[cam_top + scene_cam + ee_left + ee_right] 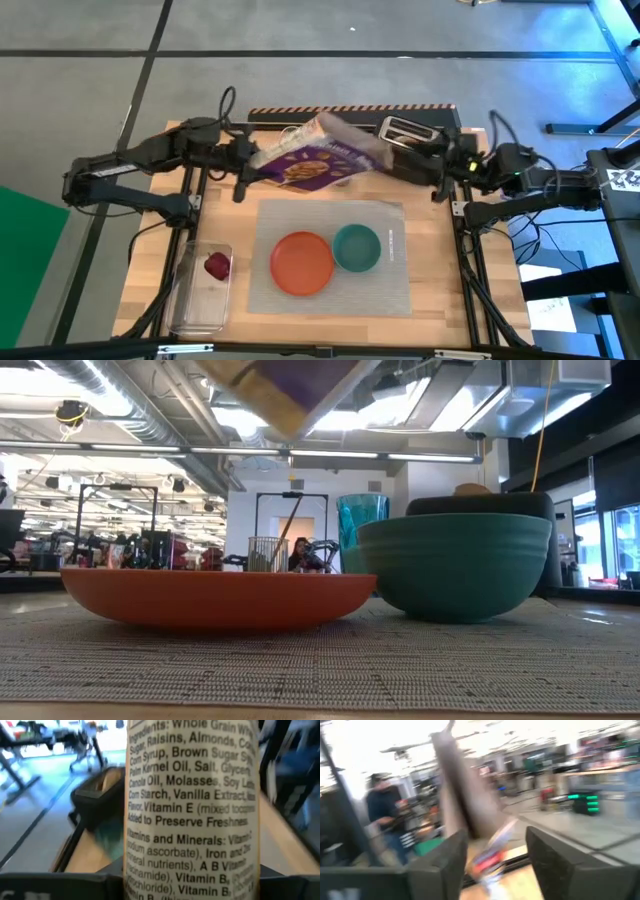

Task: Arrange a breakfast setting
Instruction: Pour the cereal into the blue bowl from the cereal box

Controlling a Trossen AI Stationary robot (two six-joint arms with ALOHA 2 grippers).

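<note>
Left gripper [243, 157] clamped on cereal box [315, 158]; right gripper [437, 166] apart beside it. Bring box over bowl [356, 248].

Grey placemat [390, 265] lies flat at the table's middle, and on it the round orange plate [302, 263] sits touching the smaller teal bowl [356, 247] to its right, both upright and both look empty. Behind the bowl in the low view stands a translucent green cup [361, 518], upright. Off to the left, a dark red fruit [217, 265] rests in a clear tray.
</note>
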